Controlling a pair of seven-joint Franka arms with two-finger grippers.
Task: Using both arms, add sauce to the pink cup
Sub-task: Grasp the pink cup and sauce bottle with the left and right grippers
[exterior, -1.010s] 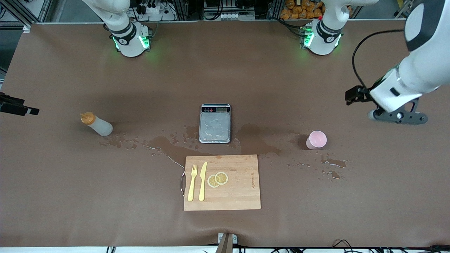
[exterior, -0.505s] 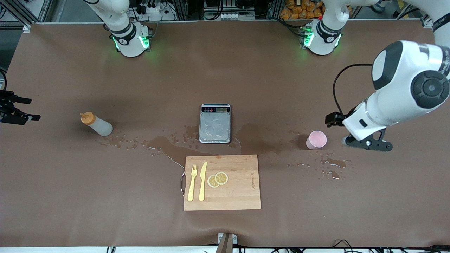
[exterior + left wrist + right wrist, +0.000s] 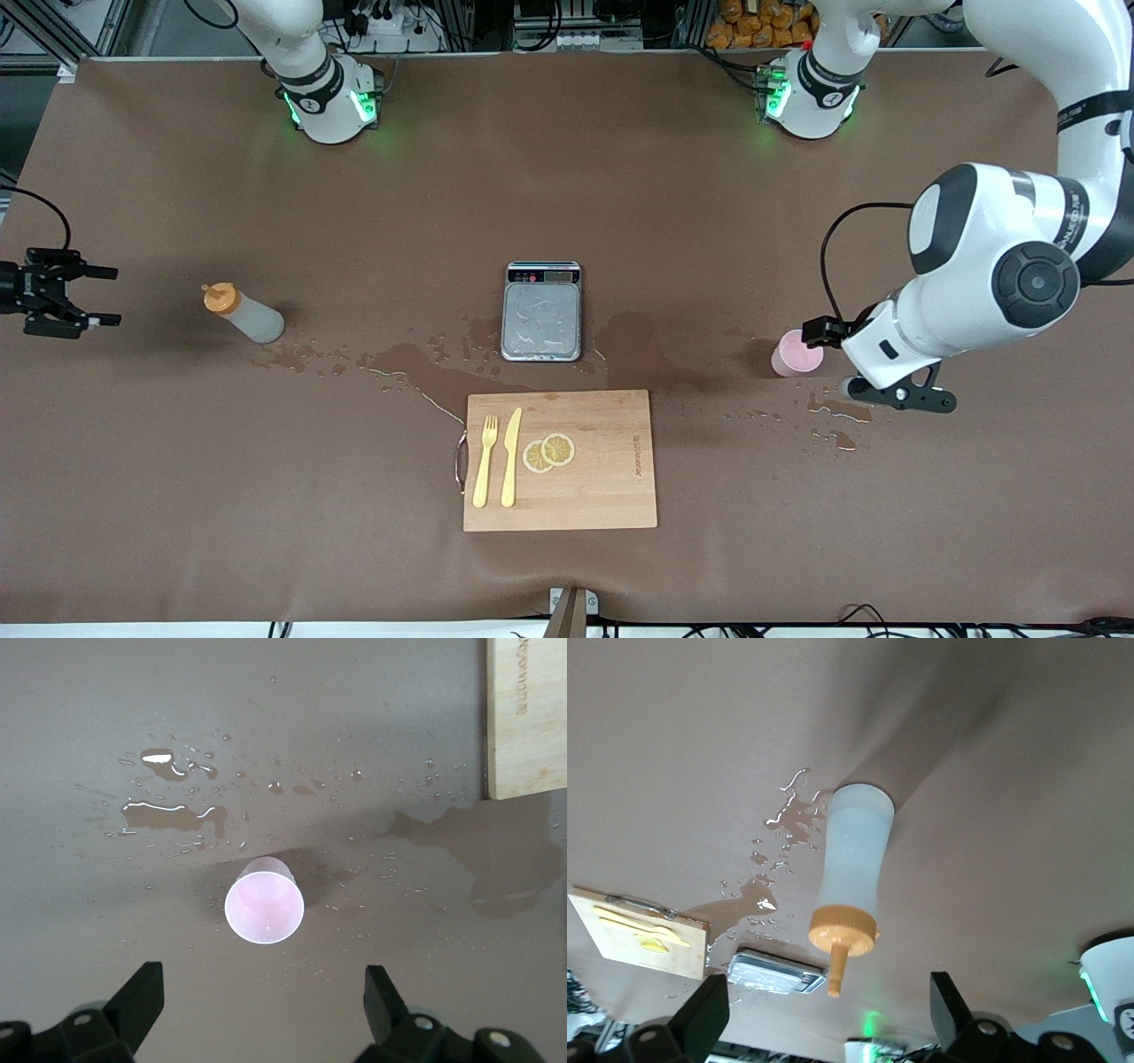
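The sauce bottle [image 3: 244,315], whitish with an orange nozzle cap, stands upright toward the right arm's end of the table. My right gripper [image 3: 104,296] hangs open at that end, level with the bottle and apart from it. In the right wrist view the bottle [image 3: 852,868] lies ahead of the open gripper [image 3: 828,1005]. The pink cup [image 3: 795,354] stands upright toward the left arm's end. My left gripper [image 3: 897,395] hovers over the table just beside the cup. In the left wrist view the cup [image 3: 264,912] shows empty ahead of the open gripper [image 3: 263,992].
A small kitchen scale [image 3: 541,310] sits mid-table. A wooden cutting board [image 3: 567,461] nearer the camera carries a yellow fork, a knife and two lemon slices. Spilled liquid [image 3: 425,368] spreads between bottle and scale, and more puddles [image 3: 837,412] lie near the cup.
The left arm has swung in and down from its end of the table to the cup. The right gripper has come farther into view toward the bottle. Both stay open.
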